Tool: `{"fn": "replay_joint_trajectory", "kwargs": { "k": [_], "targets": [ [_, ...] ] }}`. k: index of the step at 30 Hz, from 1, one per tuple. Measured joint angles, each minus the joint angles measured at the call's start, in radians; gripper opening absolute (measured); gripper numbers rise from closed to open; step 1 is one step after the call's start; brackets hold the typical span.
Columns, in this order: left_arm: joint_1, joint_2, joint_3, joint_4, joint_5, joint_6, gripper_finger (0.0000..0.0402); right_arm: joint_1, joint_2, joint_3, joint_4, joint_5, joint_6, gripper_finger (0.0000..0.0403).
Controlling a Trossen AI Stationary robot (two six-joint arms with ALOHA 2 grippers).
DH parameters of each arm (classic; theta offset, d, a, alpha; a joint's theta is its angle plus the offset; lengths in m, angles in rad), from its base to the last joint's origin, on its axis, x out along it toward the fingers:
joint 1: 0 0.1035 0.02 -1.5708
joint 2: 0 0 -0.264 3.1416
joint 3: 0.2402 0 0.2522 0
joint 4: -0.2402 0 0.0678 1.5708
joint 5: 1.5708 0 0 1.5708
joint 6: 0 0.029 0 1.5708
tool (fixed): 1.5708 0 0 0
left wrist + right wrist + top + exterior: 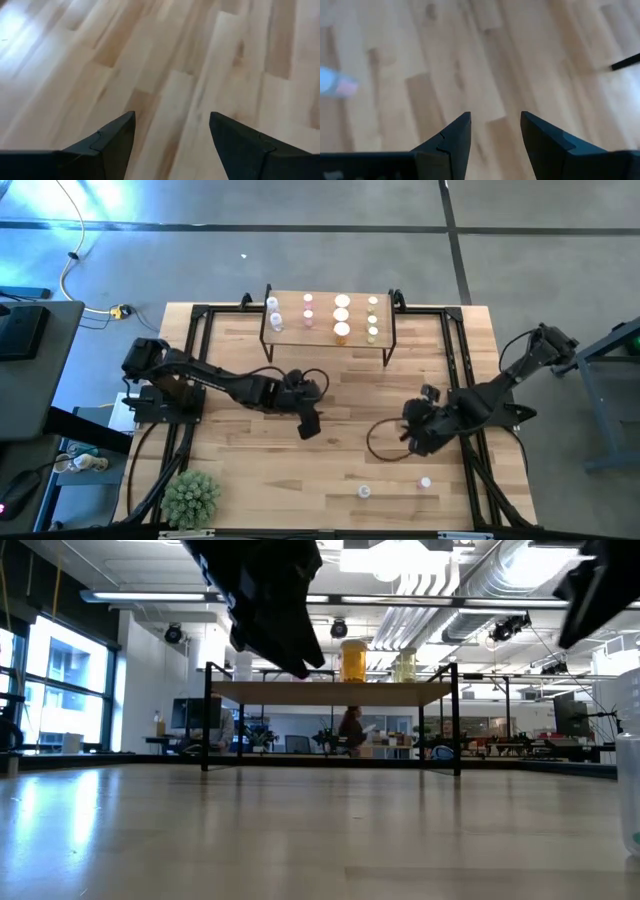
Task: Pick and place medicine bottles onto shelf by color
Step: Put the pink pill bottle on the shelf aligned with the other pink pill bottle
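Most of the medicine bottles already stand on the shelf [328,330] at the far edge of the tabletop [250,470], lined up in columns by color: whitish-blue ones [272,312] at one end, then pink [308,311], orange [342,318] and yellowish [372,320]. Two appear left near the front edge: a whitish bottle [364,491] and a pink bottle [425,482], so the sorting looks nearly done. The right gripper [412,442] hangs over the tabletop's middle right, jaws released and empty, with the pink bottle near it toward the front edge. The left gripper [310,423] waits mid-tabletop, jaws likewise released, well apart from both bottles.
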Motion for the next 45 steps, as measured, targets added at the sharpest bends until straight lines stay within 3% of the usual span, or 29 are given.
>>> {"fn": "replay_joint_trajectory", "kwargs": {
  "k": [7,15,22,32,45],
  "targets": [
    [-0.024,0.007,-0.004,0.066,0.003,0.013,0.0245,0.197,0.0,0.0,-0.028,0.002,0.168,0.0163],
    [-0.027,0.007,-0.004,0.143,0.006,0.041,0.0245,0.463,0.056,0.0,-0.02,0.137,0.272,0.0163],
    [-0.027,0.007,-0.004,0.139,0.006,0.015,0.0245,0.603,0.177,0.0,-0.011,0.218,0.409,0.0163],
    [-0.027,0.007,-0.004,0.139,0.006,0.0,0.0245,0.641,0.259,0.0,0.032,0.284,0.499,0.0163],
    [-0.01,0.007,-0.004,0.144,0.002,0.044,0.0245,0.574,0.259,0.0,0.148,0.18,0.531,0.0188]
  ]
}}
